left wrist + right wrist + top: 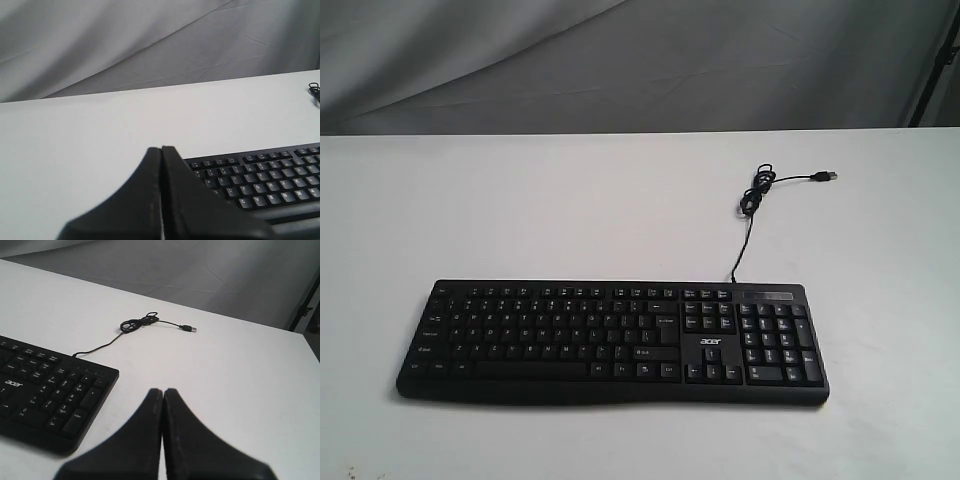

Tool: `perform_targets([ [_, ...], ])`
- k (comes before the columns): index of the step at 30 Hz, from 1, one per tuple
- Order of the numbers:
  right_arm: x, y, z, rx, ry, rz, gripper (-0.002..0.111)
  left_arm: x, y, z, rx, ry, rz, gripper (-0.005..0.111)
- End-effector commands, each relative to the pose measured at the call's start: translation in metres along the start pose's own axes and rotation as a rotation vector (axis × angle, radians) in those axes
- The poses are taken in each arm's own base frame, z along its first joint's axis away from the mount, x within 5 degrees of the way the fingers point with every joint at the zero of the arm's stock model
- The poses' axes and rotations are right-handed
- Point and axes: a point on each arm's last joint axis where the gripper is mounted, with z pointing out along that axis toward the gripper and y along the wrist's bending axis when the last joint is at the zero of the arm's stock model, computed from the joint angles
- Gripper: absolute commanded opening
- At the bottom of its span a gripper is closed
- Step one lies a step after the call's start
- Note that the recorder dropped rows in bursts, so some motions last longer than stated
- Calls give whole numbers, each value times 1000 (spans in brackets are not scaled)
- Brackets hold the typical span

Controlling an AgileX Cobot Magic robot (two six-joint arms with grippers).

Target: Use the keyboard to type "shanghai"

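The wide black keyboard (610, 340) lies flat on the white table (570, 200), its numeric keypad at the right end and a small white "acer" logo beside it. Neither gripper shows in the exterior view. In the left wrist view my left gripper (161, 148) is shut and empty, held above the table by the keyboard (260, 180) at its letter-key end. In the right wrist view my right gripper (163, 390) is shut and empty too, off the keypad end of the keyboard (45, 395).
The thin black USB cable (752, 195) runs from the keyboard's back edge to a small coil, its plug (829, 176) lying loose on the table. A grey cloth backdrop (620, 60) hangs behind the table's far edge. A dark stand (306, 310) shows past the table's corner.
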Motion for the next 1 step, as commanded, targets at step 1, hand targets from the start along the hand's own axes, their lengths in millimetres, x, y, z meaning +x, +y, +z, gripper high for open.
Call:
perform_targets([
  [1, 1, 0, 0, 6, -1, 11, 0, 1, 0, 0, 4, -4, -1, 0],
])
